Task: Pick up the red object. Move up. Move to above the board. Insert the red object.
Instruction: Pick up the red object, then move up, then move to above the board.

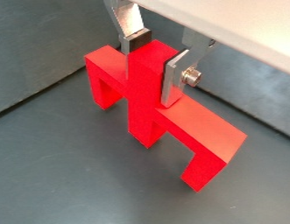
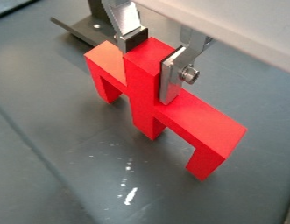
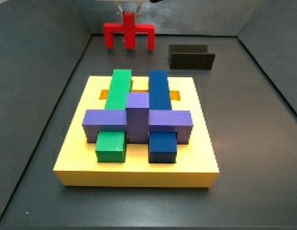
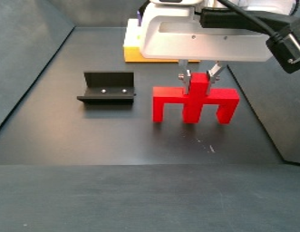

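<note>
The bright red blocky arch hangs just above the dark tabletop, its top stub clamped by the hand. Beside it sits the dark L-shaped fixture; open floor separates it from the thick yellow board, which carries green, blue and purple blocks.

The end effector had a white blocky housing with black cable looping over it. Its fingers were flat silver plates with dark pads, one bearing a round silver screw.
</note>
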